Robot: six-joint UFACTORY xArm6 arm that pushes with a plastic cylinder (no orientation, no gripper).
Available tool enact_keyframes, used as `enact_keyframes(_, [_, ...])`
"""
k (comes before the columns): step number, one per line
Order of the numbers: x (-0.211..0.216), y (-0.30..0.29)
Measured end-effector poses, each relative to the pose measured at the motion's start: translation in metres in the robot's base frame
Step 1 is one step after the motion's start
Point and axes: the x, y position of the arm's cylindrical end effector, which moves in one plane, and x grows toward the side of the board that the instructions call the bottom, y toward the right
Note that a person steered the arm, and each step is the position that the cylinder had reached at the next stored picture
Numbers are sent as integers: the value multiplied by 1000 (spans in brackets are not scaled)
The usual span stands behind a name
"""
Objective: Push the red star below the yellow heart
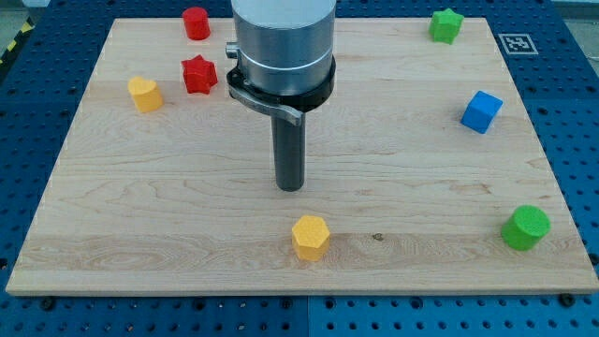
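Note:
The red star (199,75) lies on the wooden board (168,206) at the upper left. The yellow heart (145,95) lies just to the left of it and slightly lower, a small gap between them. My tip (290,187) stands near the board's middle, to the right of and below the red star, touching no block. The grey arm body hides part of the board's top middle.
A red cylinder (196,22) sits near the top edge above the star. A yellow hexagon (310,237) lies below my tip. A green star (445,25), a blue cube (481,111) and a green cylinder (525,227) lie along the right side.

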Motion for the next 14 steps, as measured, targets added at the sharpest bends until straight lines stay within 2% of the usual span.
enact_keyframes(1, [0,0])
enact_keyframes(2, [-31,-2])
enact_keyframes(5, [-173,-50])
enact_keyframes(6, [-179,-51])
enact_keyframes(8, [-225,-74])
enact_keyframes(10, [-230,-158])
enact_keyframes(11, [-229,-158])
enact_keyframes(12, [-209,-155])
enact_keyframes(14, [-189,-100])
